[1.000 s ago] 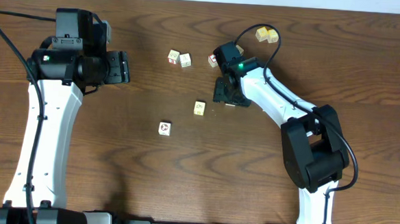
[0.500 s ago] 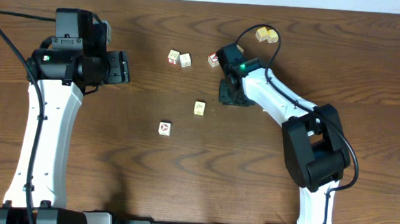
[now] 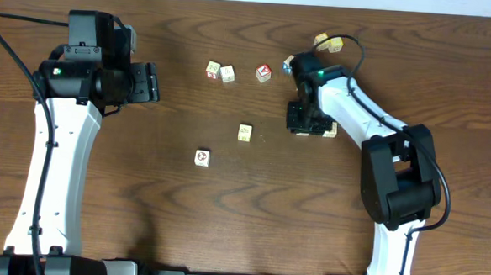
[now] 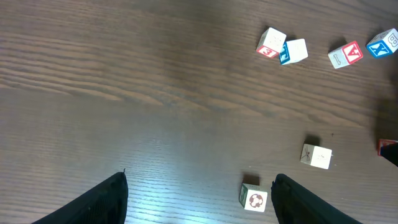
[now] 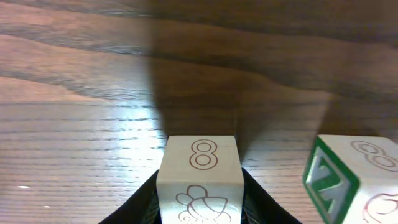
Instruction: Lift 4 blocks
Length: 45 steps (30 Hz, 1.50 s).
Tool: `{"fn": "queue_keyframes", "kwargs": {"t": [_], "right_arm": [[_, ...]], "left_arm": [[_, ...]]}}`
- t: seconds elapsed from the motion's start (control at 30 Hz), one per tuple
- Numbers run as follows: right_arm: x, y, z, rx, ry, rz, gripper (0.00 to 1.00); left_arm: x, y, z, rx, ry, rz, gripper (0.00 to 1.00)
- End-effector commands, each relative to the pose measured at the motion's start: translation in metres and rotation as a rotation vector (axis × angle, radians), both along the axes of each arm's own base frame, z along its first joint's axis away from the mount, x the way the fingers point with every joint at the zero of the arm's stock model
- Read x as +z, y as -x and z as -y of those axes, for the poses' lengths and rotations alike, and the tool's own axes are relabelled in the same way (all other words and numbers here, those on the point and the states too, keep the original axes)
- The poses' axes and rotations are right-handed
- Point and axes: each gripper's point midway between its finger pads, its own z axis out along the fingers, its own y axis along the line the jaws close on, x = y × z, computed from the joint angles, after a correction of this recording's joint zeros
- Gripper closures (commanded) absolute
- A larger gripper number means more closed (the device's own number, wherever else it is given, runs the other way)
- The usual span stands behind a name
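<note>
Right gripper [image 3: 307,120] is right of table centre, pointing down, jaws closed on a cream cube, the 8 block [image 5: 199,177]. Its top face carries a brown 8 and its near face a bee outline. Dark fingers [image 5: 149,200] press on both its sides. Cannot tell whether it rests on the wood or is just clear of it. From overhead it is hidden under the gripper. Just beside it on the right, with a gap between, is the green block [image 5: 345,180], cream with one green-bordered face, turned at an angle to the held one. The pale block [image 3: 245,132] sits alone near table centre, left of the right gripper. The ring block [image 3: 202,157] lies further left and nearer the robot bases, apart from the rest. Left gripper [image 3: 151,84] is out on the left side, jaws spread wide, holding nothing, over bare wood and well apart from every block. On the far side are a red-3 cube [image 3: 213,69] touching a blue-edged cube [image 3: 228,73], then a red cube [image 3: 264,72], and a blue cube [image 3: 288,64] close by the right arm. Two yellow cubes [image 3: 322,40] sit at the far edge.
</note>
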Motion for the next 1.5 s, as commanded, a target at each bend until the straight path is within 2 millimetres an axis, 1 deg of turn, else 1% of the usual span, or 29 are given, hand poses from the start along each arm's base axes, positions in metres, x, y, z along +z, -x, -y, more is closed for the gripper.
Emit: {"fn": "queue_keyframes", "kwargs": {"t": [0.0, 0.1, 0.27, 0.4, 0.57, 0.73, 0.93, 1.07, 1.33, 1.47], "right_arm": [[-0.004, 0.001, 0.004, 0.014, -0.001, -0.014, 0.67], [-0.004, -0.001, 0.006, 0.009, -0.001, -0.008, 0.67], [-0.004, -0.007, 0.022, -0.009, 0.08, 0.022, 0.65], [-0.004, -0.008, 0.026, -0.023, 0.078, 0.019, 0.65], [-0.004, -0.008, 0.025, -0.049, 0.068, 0.019, 0.68], [-0.004, -0.01, 0.025, -0.06, 0.064, 0.026, 0.68], [-0.004, -0.008, 0.014, -0.056, 0.006, 0.011, 0.67], [-0.004, -0.008, 0.014, -0.056, 0.006, 0.011, 0.64], [-0.003, -0.006, 0.013, -0.055, -0.002, 0.001, 0.62], [0.0, -0.006, 0.013, -0.051, 0.0, -0.003, 0.56]], "left_arm": [[0.005, -0.002, -0.003, 0.006, -0.009, 0.015, 0.26], [0.005, -0.002, -0.003, 0.006, -0.009, 0.015, 0.26], [0.005, -0.002, -0.003, 0.006, -0.009, 0.015, 0.25], [0.005, -0.002, -0.003, 0.006, -0.009, 0.015, 0.25], [0.005, -0.002, -0.003, 0.006, -0.009, 0.015, 0.26], [0.005, -0.002, -0.003, 0.006, -0.009, 0.015, 0.26], [0.005, -0.002, -0.003, 0.006, -0.009, 0.015, 0.26], [0.005, -0.002, -0.003, 0.006, -0.009, 0.015, 0.26], [0.005, -0.002, -0.003, 0.006, -0.009, 0.015, 0.26], [0.005, -0.002, -0.003, 0.006, -0.009, 0.015, 0.26]]}}
